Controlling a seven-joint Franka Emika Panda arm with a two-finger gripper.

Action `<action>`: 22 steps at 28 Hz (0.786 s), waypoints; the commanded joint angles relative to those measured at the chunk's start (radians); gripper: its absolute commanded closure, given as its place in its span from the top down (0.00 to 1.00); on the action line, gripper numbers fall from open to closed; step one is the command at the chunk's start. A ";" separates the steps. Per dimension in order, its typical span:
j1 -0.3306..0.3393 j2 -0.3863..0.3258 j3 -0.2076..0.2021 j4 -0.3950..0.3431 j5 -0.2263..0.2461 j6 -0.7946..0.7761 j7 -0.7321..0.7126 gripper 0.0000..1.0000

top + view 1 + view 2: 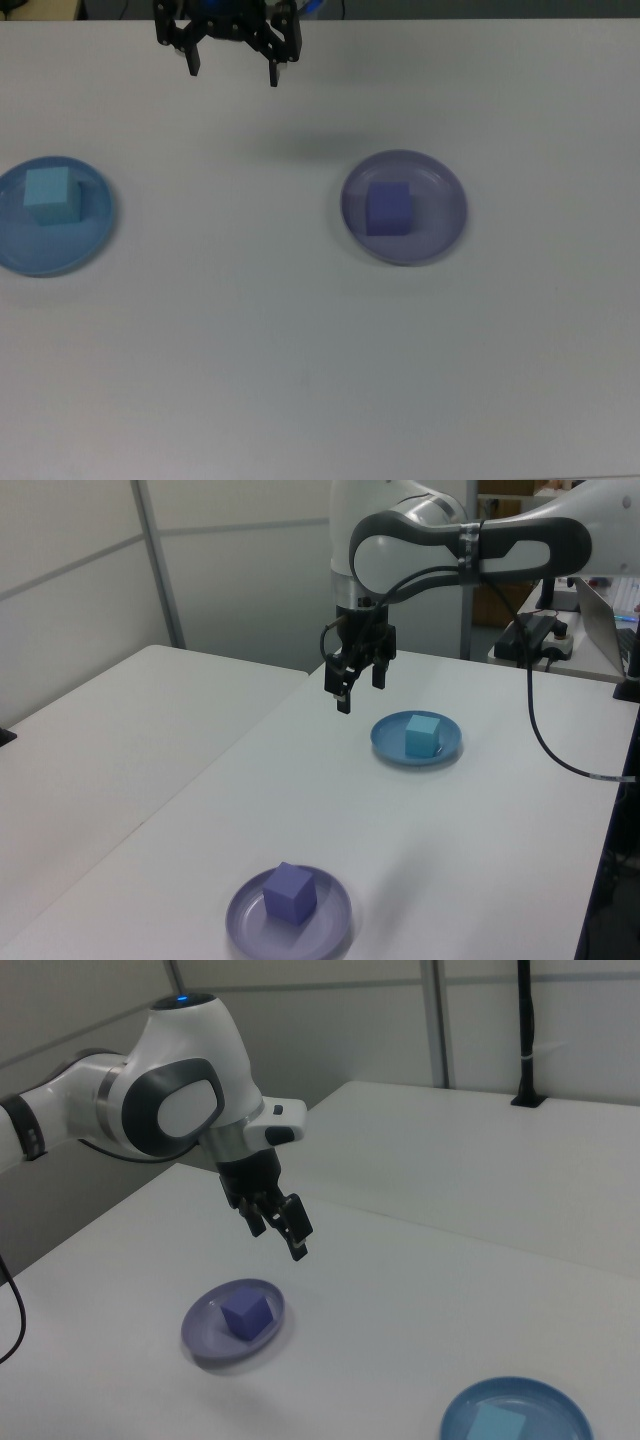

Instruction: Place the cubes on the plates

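Top view, left to right. Far left: light blue plate, partly cut by the frame edge. Cyan cube sits inside it, toward the plate's far-left part, flat on its base, clear of the rim on the near side.

Centre-left, at the far edge of the table: gripper, raised well above the white table, fingers spread apart, nothing between them. Its soft shadow falls on bare table, between the two plates and nearer the lavender one. Left view agrees: gripper hangs in the air to the left view's left of the blue plate, touching nothing.

Right of centre: lavender plate with the indigo cube resting near its middle, slightly left of centre. Right view shows the same cube squarely within its plate.

Judgement: each cube lies on a plate of matching hue, so the placing looks done. Step in hand reads as retreat or idle hover. Next move likely calls for nothing more than keeping the arm high and clear of both plates, so neither gets nudged
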 commanded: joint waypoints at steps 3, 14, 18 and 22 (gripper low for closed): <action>-0.002 0.003 -0.005 -0.005 0.031 -0.028 -0.036 1.00; -0.002 0.003 -0.005 0.002 0.034 -0.110 -0.131 1.00; -0.002 0.003 -0.005 0.002 0.034 -0.110 -0.131 1.00; -0.002 0.004 -0.005 0.002 0.034 -0.106 -0.129 1.00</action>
